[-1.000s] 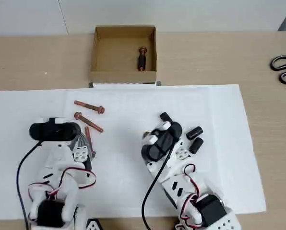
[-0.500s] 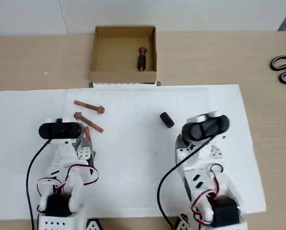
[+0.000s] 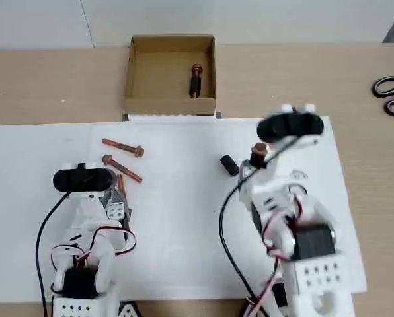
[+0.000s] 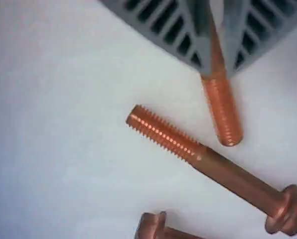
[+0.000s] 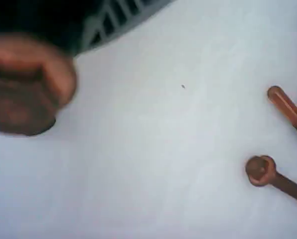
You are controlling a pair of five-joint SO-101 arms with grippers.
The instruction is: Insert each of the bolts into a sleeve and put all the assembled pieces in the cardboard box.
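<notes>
The cardboard box [image 3: 139, 72] stands at the far middle with one assembled piece [image 3: 196, 80] inside. Two loose copper bolts [image 3: 123, 147] [image 3: 121, 168] lie on the white paper. My left gripper [image 3: 121, 193] is down on the paper, shut on a third bolt [image 4: 222, 107] whose threaded end sticks out past the grey fingers [image 4: 163, 25]. My right gripper [image 3: 255, 166] is held above the paper, shut on a bolt with its copper head [image 3: 258, 152] up; that head [image 5: 26, 89] looms close. A black sleeve [image 3: 229, 165] lies just left of it.
Black scissors [image 3: 392, 94] lie at the table's far right edge. The white paper [image 3: 184, 238] covers the near half of the wooden table. The right arm's body hides the paper under it.
The right arm swung from the paper's middle to the right, then rose and stretched toward the far side, the bolt head now showing. The left arm shifted slightly, then stayed still.
</notes>
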